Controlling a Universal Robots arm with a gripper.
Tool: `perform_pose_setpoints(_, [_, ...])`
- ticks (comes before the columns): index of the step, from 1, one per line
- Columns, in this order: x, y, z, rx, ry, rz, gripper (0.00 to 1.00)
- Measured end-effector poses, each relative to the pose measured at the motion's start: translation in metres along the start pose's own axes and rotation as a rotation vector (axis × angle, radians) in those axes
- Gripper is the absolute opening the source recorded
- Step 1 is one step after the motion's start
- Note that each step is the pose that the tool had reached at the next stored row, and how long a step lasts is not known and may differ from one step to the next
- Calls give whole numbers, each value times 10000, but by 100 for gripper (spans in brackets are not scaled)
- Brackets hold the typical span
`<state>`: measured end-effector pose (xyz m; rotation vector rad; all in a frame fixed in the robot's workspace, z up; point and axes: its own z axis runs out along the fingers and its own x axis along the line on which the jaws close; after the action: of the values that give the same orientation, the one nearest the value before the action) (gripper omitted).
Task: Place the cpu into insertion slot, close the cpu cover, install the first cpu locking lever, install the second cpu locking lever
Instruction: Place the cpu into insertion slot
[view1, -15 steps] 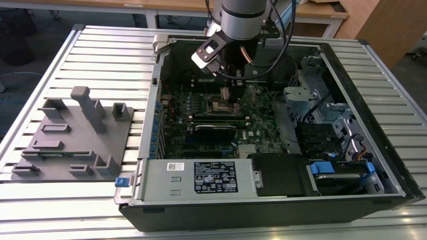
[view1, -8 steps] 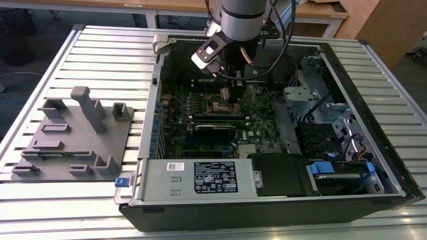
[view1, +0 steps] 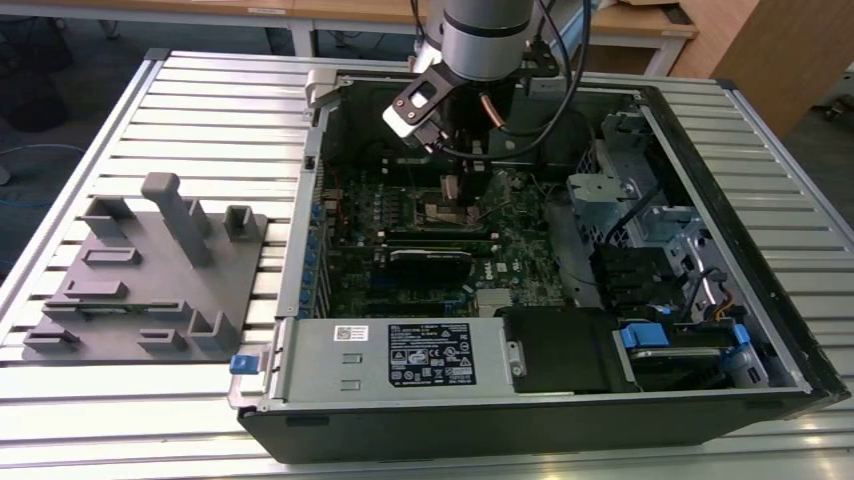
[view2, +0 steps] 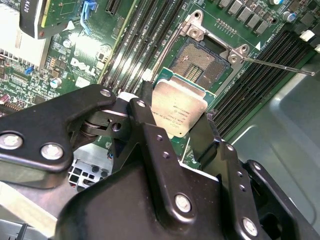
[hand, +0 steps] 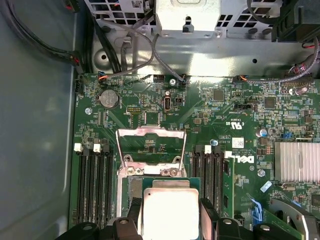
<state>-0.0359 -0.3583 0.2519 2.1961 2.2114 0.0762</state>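
Where the exterior view looked down on the slatted surface (view1: 200, 90), the open computer case (view1: 534, 435) lay on its side, holding the green board (view1: 400, 260) and a labelled power block (view1: 400, 355). The arm reached into it so that the gripper (view1: 451, 180) hung over the insertion slot (view1: 447, 212). A grey moulded fixture (view1: 140, 285) sat on the surface at the exterior view's left, well apart from the case.

In the second wrist view, the fingers (view2: 145, 125) pinched the cpu (view2: 179, 111) by two opposite edges, its metal top facing the camera. I judged that this grip kept it flat and level for seating. It hovered just beside the insertion slot (view2: 197, 62), whose dark centre lay uncovered. A thin locking lever (view2: 280, 67) was swung out across the memory slots (view2: 260, 75), clear of the socket.

In the first wrist view, the cpu cover (hand: 150, 131) stood hinged back, with the board showing through its window, so nothing barred the slot. The cpu (hand: 167, 205), between the fingers (hand: 209, 212), hid most of the slot. I could not tell whether it touched.
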Motion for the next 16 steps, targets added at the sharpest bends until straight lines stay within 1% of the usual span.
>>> perform_pose_setpoints(16, [0,-1,26,0,0,0,54])
